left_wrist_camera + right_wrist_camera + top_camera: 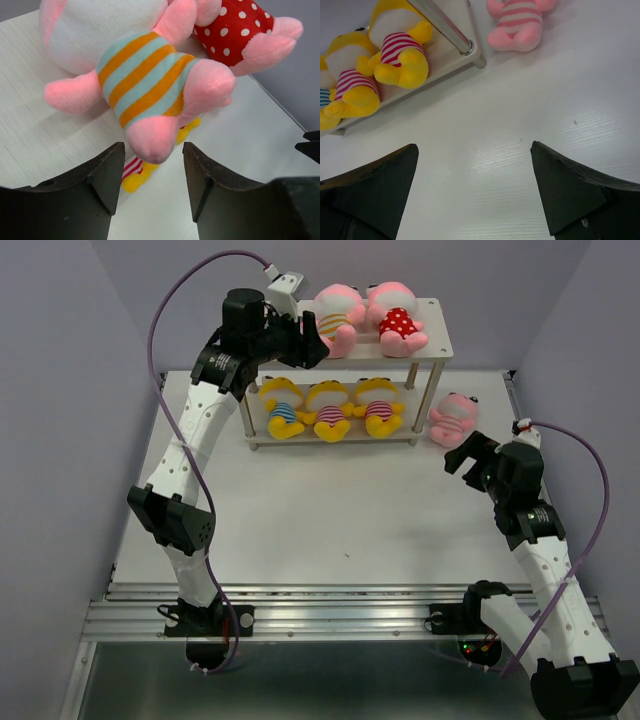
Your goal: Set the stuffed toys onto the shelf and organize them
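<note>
Bolted at the near edge of the white desk [330,530], the two arms reach toward its far edge, where the shelf [438,325] stands with two pale boards on thin metal legs. At the shelf's left end the left arm [185,455] bends up to the top board. The left jaws stand apart on either side of a foot of the pink toy in orange and blue stripes [145,75], not pinching it. That toy lies on the top board, touching the pink toy in red polka dots [397,320]. Over the desk's right side hangs the right arm [545,560], and the right jaws are spread wide with nothing between them. On the lower board lie the yellow toy in blue stripes [283,412], the middle yellow toy [330,415] and the right yellow toy [380,412], both red-striped. The pink toy in pink stripes [453,420] lies on the desk just beside the shelf's right legs.
</note>
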Motion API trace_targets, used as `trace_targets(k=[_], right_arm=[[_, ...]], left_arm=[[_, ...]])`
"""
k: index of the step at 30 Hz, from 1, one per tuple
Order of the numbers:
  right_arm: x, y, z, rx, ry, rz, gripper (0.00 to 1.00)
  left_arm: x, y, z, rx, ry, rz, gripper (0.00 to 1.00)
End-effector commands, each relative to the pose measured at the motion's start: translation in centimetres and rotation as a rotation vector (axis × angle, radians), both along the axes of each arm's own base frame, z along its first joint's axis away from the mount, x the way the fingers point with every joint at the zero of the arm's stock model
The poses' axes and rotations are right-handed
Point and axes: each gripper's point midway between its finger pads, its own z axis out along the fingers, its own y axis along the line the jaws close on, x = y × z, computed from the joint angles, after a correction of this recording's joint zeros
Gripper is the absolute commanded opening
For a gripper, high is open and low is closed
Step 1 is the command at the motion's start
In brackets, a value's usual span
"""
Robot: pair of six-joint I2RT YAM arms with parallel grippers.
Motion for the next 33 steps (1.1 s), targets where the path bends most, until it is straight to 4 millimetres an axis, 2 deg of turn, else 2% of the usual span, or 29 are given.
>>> trace_targets(k=[1, 4, 7, 8, 10, 13, 15, 17, 18, 19, 20, 22, 23, 24, 25, 27, 29, 30, 33], right_arm=[[0.4, 0.1, 0.6, -0.011, -0.039, 0.018, 1.00], [0.3, 0.0, 0.8, -0.012, -0.044, 0.015, 1.00], [0.4, 0.0, 1.2, -0.007, -0.053, 0.012, 1.00], [0.4, 0.0, 1.3, -0.004, -0.054, 0.011, 1.00], [0.4, 0.0, 1.0, 0.000, -0.045, 0.003, 1.00], [0.7, 0.0, -0.2, 0.014, -0.001, -0.010, 1.00], [1.4, -0.2, -1.8, 0.016, 0.053, -0.030, 1.00], [2.2, -0.9, -3.4, 0.008, 0.110, -0.067, 1.00], [2.5, -1.0, -3.8, 0.008, 0.126, -0.082, 1.00], [2.9, -1.2, -4.0, 0.005, 0.133, -0.091, 1.00], [3.7, -2.1, -4.8, 0.003, 0.155, -0.128, 1.00], [4.6, -2.9, -5.0, 0.019, 0.159, -0.153, 1.00], [5.4, -3.3, -4.5, 0.033, 0.134, -0.157, 1.00], [5.9, -4.0, -4.5, 0.054, 0.131, -0.177, 1.00], [6.6, -4.3, -5.2, 0.059, 0.151, -0.185, 1.00], [8.1, -4.8, -4.2, 0.050, 0.109, -0.186, 1.00], [9.4, -4.9, -4.6, 0.050, 0.111, -0.183, 1.00], [10.1, -4.8, -4.2, 0.054, 0.100, -0.179, 1.00], [11.7, -5.2, -4.7, 0.066, 0.102, -0.189, 0.99]], left_arm=[[-1.8, 0.8, 5.3, -0.050, -0.125, -0.002, 0.64], [-3.0, 1.1, 6.7, -0.065, -0.154, -0.012, 0.71], [-4.5, 1.5, 8.1, -0.079, -0.187, -0.023, 0.83], [-4.8, 1.6, 7.8, -0.082, -0.178, -0.025, 0.99], [-6.1, 2.1, 9.0, -0.099, -0.200, -0.021, 0.99], [-8.1, 3.4, 9.2, -0.143, -0.194, 0.027, 0.99], [-9.1, 4.4, 8.9, -0.184, -0.193, 0.074, 0.99], [-10.9, 6.4, 7.4, -0.254, -0.168, 0.169, 0.99], [-12.0, 8.2, 5.0, -0.268, -0.140, 0.249, 0.99], [-12.6, 8.8, 4.7, -0.339, -0.125, 0.291, 0.99], [-13.5, 10.6, 1.8, -0.356, -0.090, 0.381, 0.99], [-14.3, 11.5, -0.2, -0.421, -0.059, 0.432, 0.99], [-14.7, 11.7, -1.5, -0.468, -0.017, 0.452, 0.99], [-15.5, 11.9, -3.8, -0.465, 0.012, 0.454, 0.99], [-15.7, 12.0, -4.7, -0.459, 0.023, 0.457, 0.99], [-16.0, 12.3, -7.0, -0.447, 0.075, 0.487, 0.99], [-15.8, 13.1, -8.9, -0.426, 0.116, 0.548, 0.99], [-15.9, 12.6, -10.5, -0.409, 0.154, 0.528, 0.99], [-16.3, 11.4, -13.1, -0.389, 0.221, 0.478, 0.99]])
